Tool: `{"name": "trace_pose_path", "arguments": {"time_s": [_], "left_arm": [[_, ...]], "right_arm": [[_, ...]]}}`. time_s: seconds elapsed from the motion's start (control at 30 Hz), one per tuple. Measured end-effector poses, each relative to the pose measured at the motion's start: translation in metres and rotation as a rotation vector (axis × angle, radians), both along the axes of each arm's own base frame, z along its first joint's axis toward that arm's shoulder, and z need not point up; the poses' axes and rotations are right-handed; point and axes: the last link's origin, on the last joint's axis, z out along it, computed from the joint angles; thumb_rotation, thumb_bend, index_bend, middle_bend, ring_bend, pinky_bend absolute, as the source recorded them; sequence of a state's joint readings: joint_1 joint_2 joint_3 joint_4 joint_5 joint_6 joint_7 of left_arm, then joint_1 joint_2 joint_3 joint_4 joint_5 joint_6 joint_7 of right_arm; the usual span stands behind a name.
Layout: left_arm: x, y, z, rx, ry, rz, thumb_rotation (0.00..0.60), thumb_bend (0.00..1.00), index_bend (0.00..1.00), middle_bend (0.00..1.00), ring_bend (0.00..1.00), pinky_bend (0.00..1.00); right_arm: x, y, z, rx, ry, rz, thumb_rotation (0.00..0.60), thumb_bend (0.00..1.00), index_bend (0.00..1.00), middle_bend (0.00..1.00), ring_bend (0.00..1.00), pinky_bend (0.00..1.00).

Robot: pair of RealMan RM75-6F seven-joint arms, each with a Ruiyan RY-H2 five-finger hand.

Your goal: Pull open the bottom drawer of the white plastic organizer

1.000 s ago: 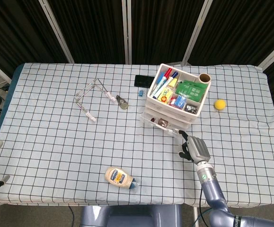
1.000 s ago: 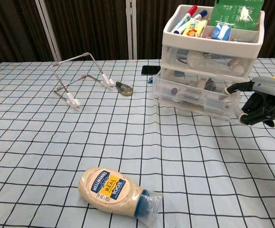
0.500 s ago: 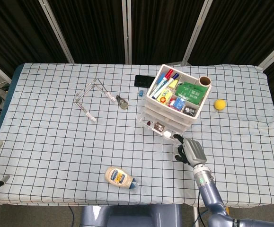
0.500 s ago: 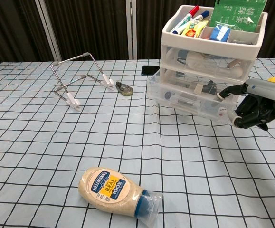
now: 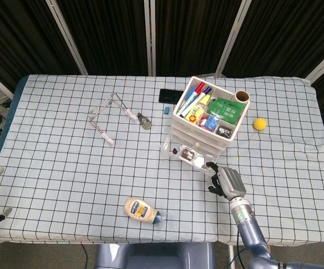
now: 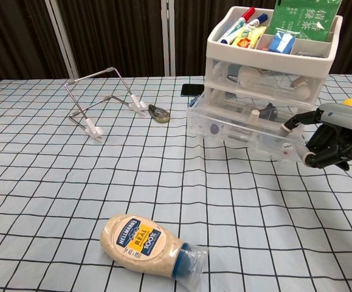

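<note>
White plastic organizer (image 5: pixel 211 112) seated far right of centre on checked table (image 5: pixel 61 168); markers and green packets held in top tray. Bottom drawer (image 6: pixel 242 135) clear, slid partway out toward near side, small items seen inside. Right hand (image 6: pixel 332 135) at drawer's near-right corner, one fingertip (image 6: pixel 287 126) hooked on front edge, other fingers curled in. Left hand partly seen at far left.

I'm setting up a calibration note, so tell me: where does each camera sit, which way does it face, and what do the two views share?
Head view: sits high, looking steeply down on the checked tablecloth; shows the right hand and forearm.
Chest view: sits low at the table's near edge, looking obliquely down across it toward the dark curtains; shows only the right hand.
Shared: the white plastic organizer, its bottom drawer pulled out, and the mayonnaise squeeze bottle.
</note>
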State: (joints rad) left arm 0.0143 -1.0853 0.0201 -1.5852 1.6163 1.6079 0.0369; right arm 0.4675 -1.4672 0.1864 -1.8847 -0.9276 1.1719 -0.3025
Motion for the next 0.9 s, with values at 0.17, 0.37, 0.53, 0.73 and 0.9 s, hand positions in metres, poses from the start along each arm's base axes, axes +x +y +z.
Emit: {"name": "trace_pose_path", "arguments": {"time_s": [0.17,0.37,0.53,0.73,0.9], "left_arm": [[0.000,0.000,0.000,-0.001,0.000,0.001,0.600,0.00,0.00,0.00,0.00,0.00],[0.000,0.000,0.000,-0.001,-0.002,0.001,0.600,0.00,0.00,0.00,0.00,0.00],[0.000,0.000,0.000,-0.003,-0.003,0.000,0.600,0.00,0.00,0.00,0.00,0.00],[0.000,0.000,0.000,-0.004,-0.003,0.002,0.600,0.00,0.00,0.00,0.00,0.00],[0.000,0.001,0.000,-0.004,-0.004,0.004,0.600,0.00,0.00,0.00,0.00,0.00]], "right_arm": [[0.003,0.007,0.001,0.011,0.005,0.028,0.600,0.57,0.36,0.94,0.93,0.80],[0.004,0.018,0.000,0.035,0.021,0.050,0.600,0.57,0.36,0.94,0.93,0.79],[0.004,0.022,-0.001,0.047,0.029,0.059,0.600,0.57,0.36,0.94,0.93,0.79],[0.005,0.022,0.000,0.045,0.013,0.063,0.600,0.57,0.33,0.93,0.93,0.79],[0.008,0.022,0.001,0.035,-0.015,0.077,0.600,0.53,0.31,0.93,0.92,0.79]]}}
